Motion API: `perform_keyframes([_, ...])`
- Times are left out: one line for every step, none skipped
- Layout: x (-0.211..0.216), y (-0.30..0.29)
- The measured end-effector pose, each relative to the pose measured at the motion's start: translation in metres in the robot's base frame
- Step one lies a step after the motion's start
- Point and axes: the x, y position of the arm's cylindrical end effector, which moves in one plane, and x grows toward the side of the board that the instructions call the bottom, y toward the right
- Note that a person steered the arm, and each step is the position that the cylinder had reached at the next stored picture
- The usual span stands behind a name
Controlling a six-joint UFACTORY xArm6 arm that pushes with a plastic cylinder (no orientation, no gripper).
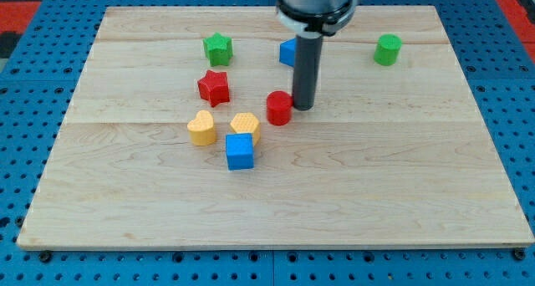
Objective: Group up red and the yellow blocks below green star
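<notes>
**Red and yellow blocks closing in under the green star**

Green star is the landmark, sitting near the view's top, left of centre. In the one camera view, the red star is already parked directly below it, just beside. Lower again come the yellow heart, below and slightly left of the green star, and the yellow hexagon-like block, below and to its right. Those three look loosely grouped, by my reading.

Out on the flank is the red cylinder, below and well right of the green star, and my tip is touching or just beside its right side. No jaws here, just a bare rod, gripping nothing. A leftward shove looks like what's left.

A blue cube touches the yellow hexagon-like block from below, an uninvited guest.
</notes>
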Motion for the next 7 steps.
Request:
perform_keyframes([0.002, -0.067])
perform_keyframes([0.002, -0.074])
perform_keyframes([0.004, -0.03])
perform_keyframes([0.066, -0.043])
perform_keyframes([0.101, -0.048])
perform_keyframes([0.099, -0.098])
perform_keyframes([0.1, -0.14])
